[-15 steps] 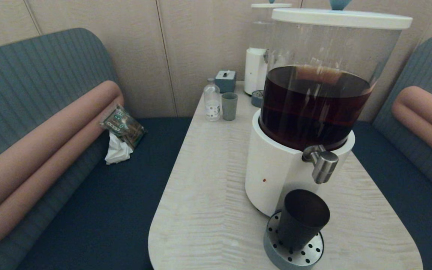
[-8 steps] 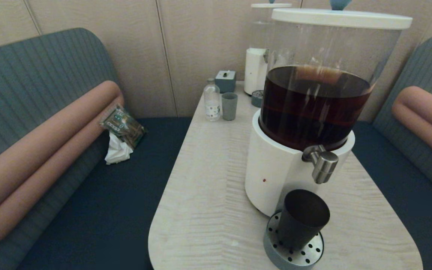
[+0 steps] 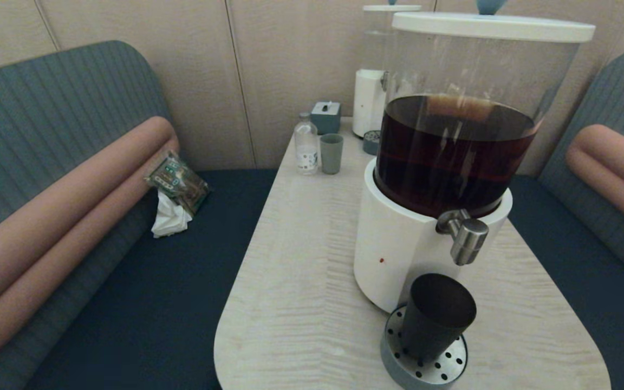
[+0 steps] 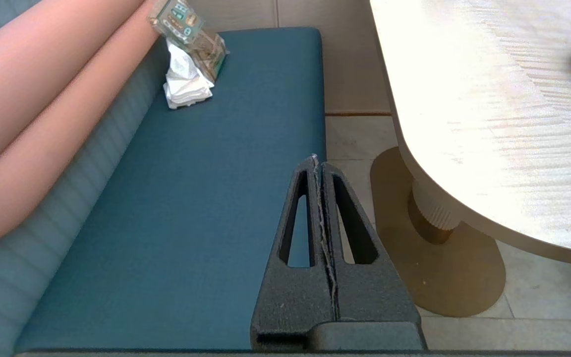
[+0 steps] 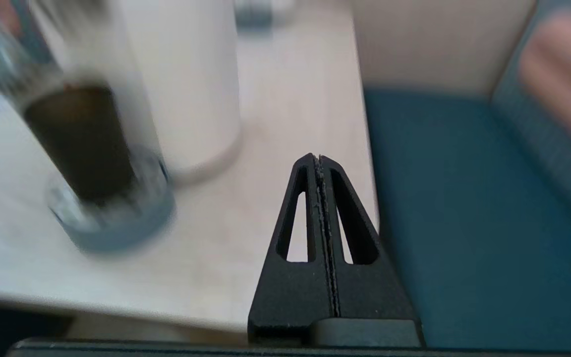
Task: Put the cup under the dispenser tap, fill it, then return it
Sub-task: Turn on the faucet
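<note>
The matte black cup [image 3: 435, 317] stands upright on the round perforated drip tray [image 3: 426, 365], below and slightly left of the steel dispenser tap [image 3: 466, 238] of the big white-based dispenser [image 3: 398, 249] holding dark brown liquid. In the right wrist view the cup [image 5: 82, 141] and tray are blurred, off to one side of my right gripper [image 5: 319, 157], which is shut, empty, and near the table's right edge. My left gripper [image 4: 315, 159] is shut and empty, hanging over the left bench beside the table. Neither gripper shows in the head view.
At the table's far end stand a small bottle [image 3: 306, 146], a grey-green cup [image 3: 331, 153], a blue-grey box [image 3: 326, 116] and a smaller white dispenser [image 3: 369, 103]. A snack packet and tissue [image 3: 174, 195] lie on the left bench. Benches flank the table [image 3: 301, 303].
</note>
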Controlling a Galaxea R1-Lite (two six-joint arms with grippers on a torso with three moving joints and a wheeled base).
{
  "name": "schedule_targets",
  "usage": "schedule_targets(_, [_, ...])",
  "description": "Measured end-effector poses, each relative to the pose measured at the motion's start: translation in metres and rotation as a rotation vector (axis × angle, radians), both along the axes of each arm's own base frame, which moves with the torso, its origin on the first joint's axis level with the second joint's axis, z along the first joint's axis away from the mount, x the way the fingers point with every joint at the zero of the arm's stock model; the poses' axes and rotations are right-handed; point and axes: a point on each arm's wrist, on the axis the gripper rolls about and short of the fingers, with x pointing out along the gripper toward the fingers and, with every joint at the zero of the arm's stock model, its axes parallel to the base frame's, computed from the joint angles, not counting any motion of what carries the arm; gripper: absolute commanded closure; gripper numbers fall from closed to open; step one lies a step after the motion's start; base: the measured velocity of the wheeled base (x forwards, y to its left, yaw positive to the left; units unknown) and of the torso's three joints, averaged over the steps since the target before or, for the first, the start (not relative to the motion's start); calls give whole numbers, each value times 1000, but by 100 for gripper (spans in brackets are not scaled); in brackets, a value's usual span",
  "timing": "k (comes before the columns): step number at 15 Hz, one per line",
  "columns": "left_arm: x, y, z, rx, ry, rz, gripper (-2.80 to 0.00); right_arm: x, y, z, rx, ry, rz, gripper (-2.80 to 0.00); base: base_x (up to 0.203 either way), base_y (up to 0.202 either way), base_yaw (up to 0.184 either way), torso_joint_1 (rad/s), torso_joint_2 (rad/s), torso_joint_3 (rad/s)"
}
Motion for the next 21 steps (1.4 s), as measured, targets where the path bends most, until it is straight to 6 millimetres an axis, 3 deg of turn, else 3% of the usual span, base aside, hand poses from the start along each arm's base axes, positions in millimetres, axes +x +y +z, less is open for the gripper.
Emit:
schedule_targets(3, [0, 0, 0, 0, 0, 0, 0, -17, 1, 56, -5, -80, 29, 0, 0, 0, 0, 0, 0, 0])
schedule_targets(5, [0, 0, 0, 0, 0, 0, 0, -16, 1, 94, -4, -97, 37, 0, 0, 0, 0, 0, 0, 0])
schedule_targets(12, [0, 0, 0, 0, 0, 0, 0, 48, 1, 190, 73, 89, 65, 0, 0, 0, 0, 0, 0, 0])
schedule_targets(15, [0, 0, 0, 0, 0, 0, 0, 69, 2, 208, 133, 281, 128, 0, 0, 0, 0, 0, 0, 0])
schedule_targets(21, [0, 0, 0, 0, 0, 0, 0, 123, 13, 211, 126, 583, 243, 0, 0, 0, 0, 0, 0, 0])
